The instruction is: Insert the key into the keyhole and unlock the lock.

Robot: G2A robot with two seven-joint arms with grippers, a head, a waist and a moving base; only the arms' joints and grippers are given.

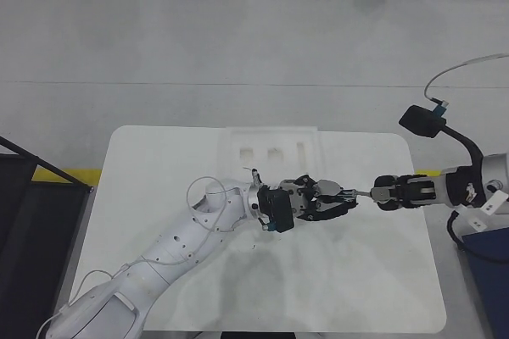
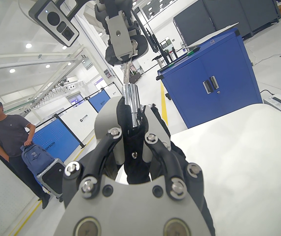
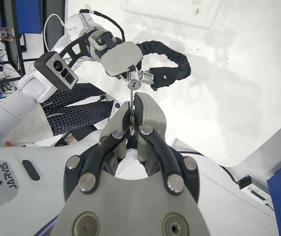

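Observation:
My left gripper (image 2: 131, 114) is shut on the lock (image 2: 130, 99), a chrome cylinder on a black fabric-covered loop (image 3: 172, 60), held above the middle of the white table (image 1: 153, 195). Facing it from the right, my right gripper (image 3: 132, 104) is shut on the silver key (image 3: 131, 94) by its head. The key's blade tip sits in the keyhole (image 3: 133, 83) at the cylinder's end. From above, the lock (image 1: 343, 198) and key (image 1: 362, 196) meet between the two grippers.
A white foam tray (image 1: 273, 151) with shallow cut-outs lies at the table's far edge. A blue cabinet (image 2: 209, 79) stands beyond the table's right side. A black frame (image 1: 17, 161) borders the left.

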